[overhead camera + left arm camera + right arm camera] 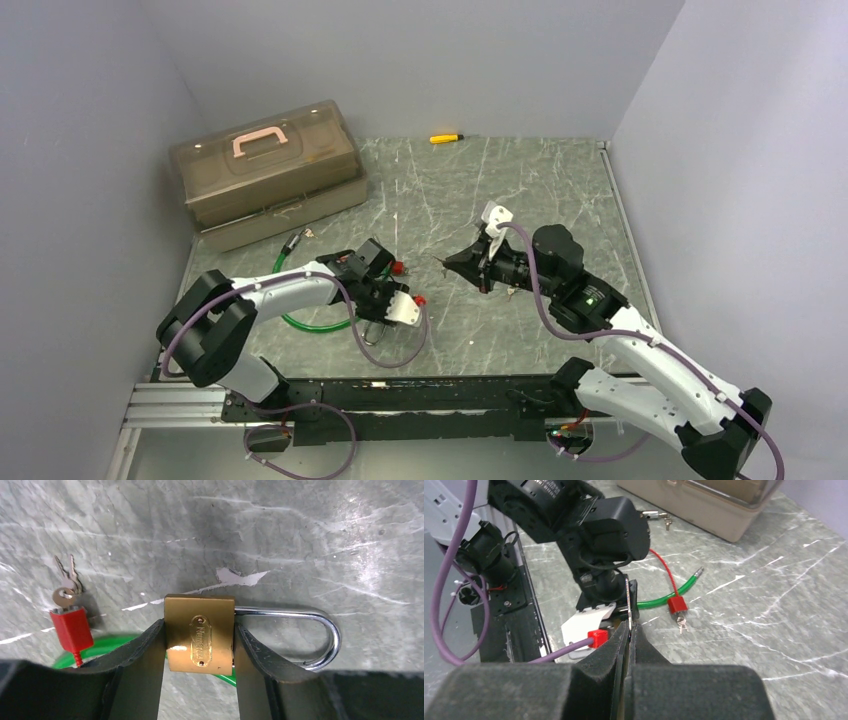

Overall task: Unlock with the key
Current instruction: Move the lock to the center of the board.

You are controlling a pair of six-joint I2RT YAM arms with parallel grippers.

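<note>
Left fingers [140, 675] closed halfway on the brass padlock [200, 635], one pad on each end of its body, held just above the desk [300, 540]. Shackle [320, 630] juts out sideways past one pad; whether its lower leg is seated cannot be told.

Right fingers [604, 665] pressed fully together on a thin metal blade, taken to be the key [627, 602], seen edge-on and pointing towards the left arm. The two arms are near each other, key and lock not yet touching.

Keyway not visible. It is judged to lie on the face opposite the shackle, where a pad seems to bear, so the lock may need to be regripped by its flat sides before insertion.

Blade to be lined up with the slot first, then fed straight in without side load. Lock to be held firm while the key is turned.

Red padlock [72, 630] with spare keys [67, 587] and green cable [107, 647] lie close by, to be left undisturbed.
</note>
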